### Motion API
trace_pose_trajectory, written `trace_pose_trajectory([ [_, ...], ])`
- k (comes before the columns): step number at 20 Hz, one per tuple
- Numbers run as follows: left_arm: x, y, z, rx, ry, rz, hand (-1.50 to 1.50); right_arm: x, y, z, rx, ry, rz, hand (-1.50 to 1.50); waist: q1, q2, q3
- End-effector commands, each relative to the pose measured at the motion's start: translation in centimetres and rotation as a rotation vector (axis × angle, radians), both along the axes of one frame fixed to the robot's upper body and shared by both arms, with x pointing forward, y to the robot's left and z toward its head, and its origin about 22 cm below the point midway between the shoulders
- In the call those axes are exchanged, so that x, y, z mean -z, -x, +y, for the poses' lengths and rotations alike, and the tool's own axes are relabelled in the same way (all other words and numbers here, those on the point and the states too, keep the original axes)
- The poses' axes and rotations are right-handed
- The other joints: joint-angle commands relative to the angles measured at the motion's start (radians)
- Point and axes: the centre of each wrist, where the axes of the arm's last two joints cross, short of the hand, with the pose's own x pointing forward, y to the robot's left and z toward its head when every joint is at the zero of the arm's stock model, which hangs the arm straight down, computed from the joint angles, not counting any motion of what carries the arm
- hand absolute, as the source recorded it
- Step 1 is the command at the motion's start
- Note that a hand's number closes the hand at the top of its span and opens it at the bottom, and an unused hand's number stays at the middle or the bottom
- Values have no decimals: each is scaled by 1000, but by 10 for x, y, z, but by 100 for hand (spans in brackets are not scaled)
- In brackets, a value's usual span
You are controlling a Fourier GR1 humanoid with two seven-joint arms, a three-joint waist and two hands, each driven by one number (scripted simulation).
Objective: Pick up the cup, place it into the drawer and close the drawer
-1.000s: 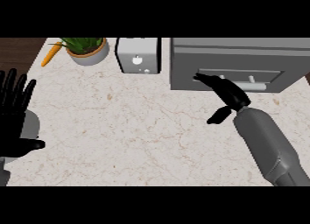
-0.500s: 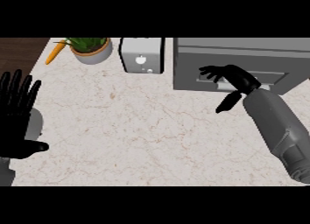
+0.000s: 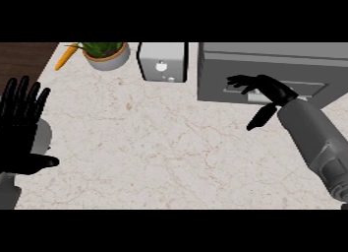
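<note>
A grey drawer unit (image 3: 307, 54) stands at the back right of the counter (image 3: 155, 142). Its drawer front (image 3: 318, 86) sits about flush with the unit and carries a pale handle. My right hand (image 3: 273, 91) lies against this front beside the handle, fingers relaxed and spread, thumb hanging down toward the counter, holding nothing. My left hand (image 3: 14, 135) rests open at the left edge, fingers up. No cup shows anywhere in the head view.
A white boxy appliance (image 3: 162, 61) stands at the back middle, left of the drawer unit. Further left sit a potted plant (image 3: 104, 54) and an orange carrot (image 3: 64, 56). Dark wood floor shows past the counter's back left corner.
My right hand has shifted slightly at the drawer front and now lies against it. The left hand has stayed open at the left edge.
</note>
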Motion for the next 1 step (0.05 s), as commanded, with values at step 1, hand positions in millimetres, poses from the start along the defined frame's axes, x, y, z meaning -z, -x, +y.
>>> trace_pose_trajectory([
  [1,-4,-4,-10,3,-4,-13,-150,-42,-17,-24,147,90,-54,-150,21,30,5],
])
